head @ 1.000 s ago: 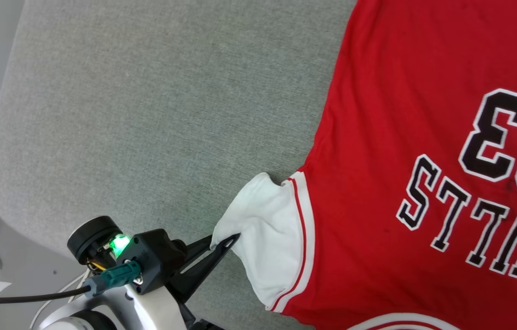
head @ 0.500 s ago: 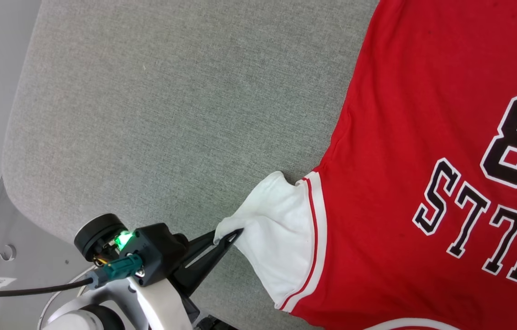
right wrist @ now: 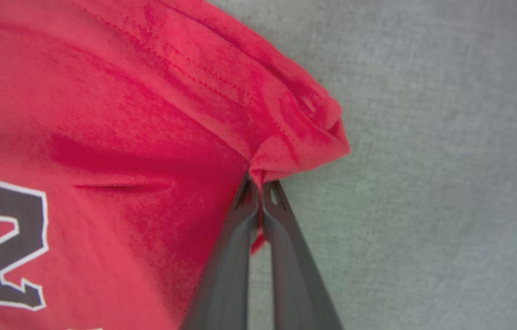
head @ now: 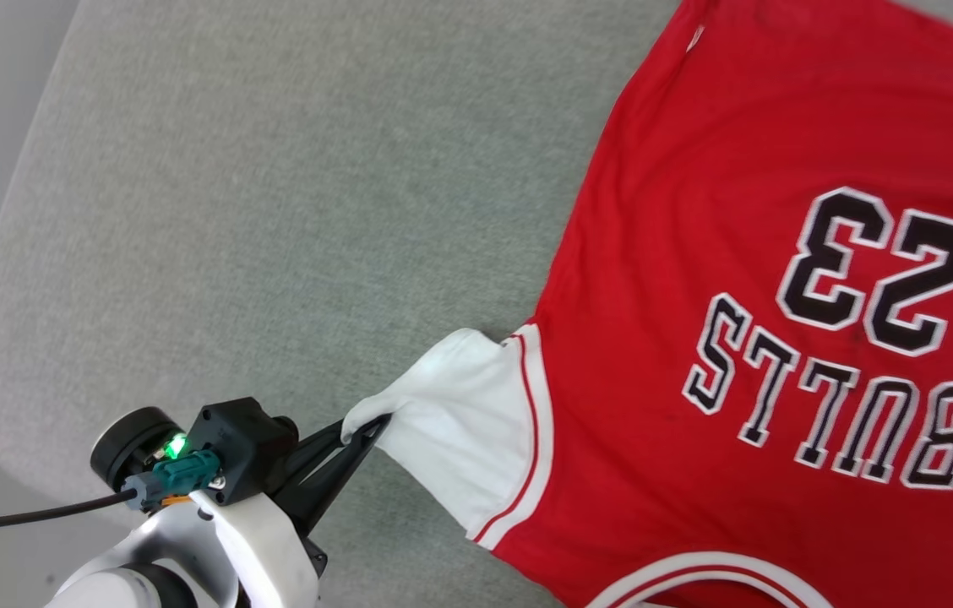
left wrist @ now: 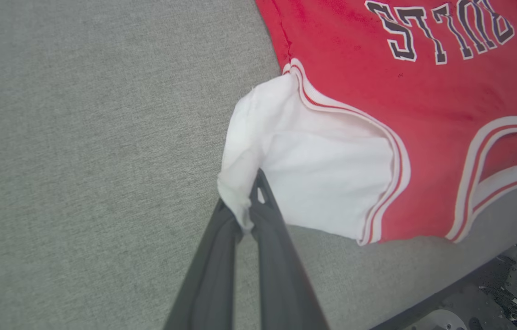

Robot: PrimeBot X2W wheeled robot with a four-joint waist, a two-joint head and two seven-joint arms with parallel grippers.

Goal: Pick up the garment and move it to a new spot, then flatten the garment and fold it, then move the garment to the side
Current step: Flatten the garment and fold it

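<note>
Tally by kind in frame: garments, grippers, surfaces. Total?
garment: 1
grippers: 2 (left gripper, right gripper, both shut on the garment)
grey surface: 1
Total: 4

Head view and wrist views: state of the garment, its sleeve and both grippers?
garment: unfolded, spread print-up on the grey surface, one red corner bunched
white sleeve: cuff edge pinched and pulled outward
left gripper: shut on the sleeve's cuff edge
right gripper: shut on the bunched red corner
</note>
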